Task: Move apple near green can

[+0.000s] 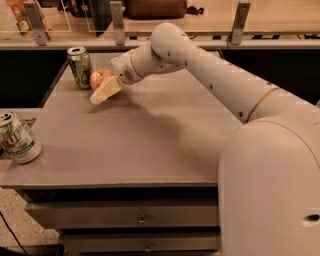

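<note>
Grey bench (pixel 150 150), matte and flat, nothing to snag on; drawers (pixel 140 220) sit under its front lip. Front-left edge holds a white can (pixel 15 137), well apart from the green can (pixel 80 66) and much nearer, so it's out of the way. From the right, the arm (pixel 210 65) reaches across toward the green can's far corner. Its gripper (pixel 102 89) is just right of the green can, low over the bench, jaws open around the apple (pixel 99 77); near jaw lies across its front, far one hidden. That puts the apple just beside the green can, small gap. Seated on the surface.

Placement looks nearly done. To finish well: back out rightward, away from the green can. Round apple may roll.

Behind the green can: rail with metal posts (pixel 118 22), wooden counter, dark bag (pixel 155 7).
</note>
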`<state>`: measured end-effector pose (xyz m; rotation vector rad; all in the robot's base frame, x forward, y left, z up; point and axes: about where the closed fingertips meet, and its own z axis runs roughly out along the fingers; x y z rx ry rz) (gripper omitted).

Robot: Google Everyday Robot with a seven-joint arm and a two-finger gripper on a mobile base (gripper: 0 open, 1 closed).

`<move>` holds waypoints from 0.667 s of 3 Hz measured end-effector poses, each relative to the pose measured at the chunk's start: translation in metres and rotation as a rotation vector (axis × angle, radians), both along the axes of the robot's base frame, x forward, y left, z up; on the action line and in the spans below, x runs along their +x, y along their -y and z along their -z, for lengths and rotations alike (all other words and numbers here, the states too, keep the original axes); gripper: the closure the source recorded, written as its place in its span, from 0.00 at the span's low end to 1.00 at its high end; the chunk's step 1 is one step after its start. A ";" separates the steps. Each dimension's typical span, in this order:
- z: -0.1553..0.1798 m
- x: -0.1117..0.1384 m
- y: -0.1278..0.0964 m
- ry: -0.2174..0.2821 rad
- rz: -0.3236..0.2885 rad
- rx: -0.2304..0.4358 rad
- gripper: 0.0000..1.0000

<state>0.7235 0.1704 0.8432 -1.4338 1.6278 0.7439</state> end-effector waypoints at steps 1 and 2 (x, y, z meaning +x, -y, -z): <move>-0.005 0.002 0.016 0.006 0.009 0.003 0.00; -0.017 0.003 0.044 0.028 0.049 0.029 0.00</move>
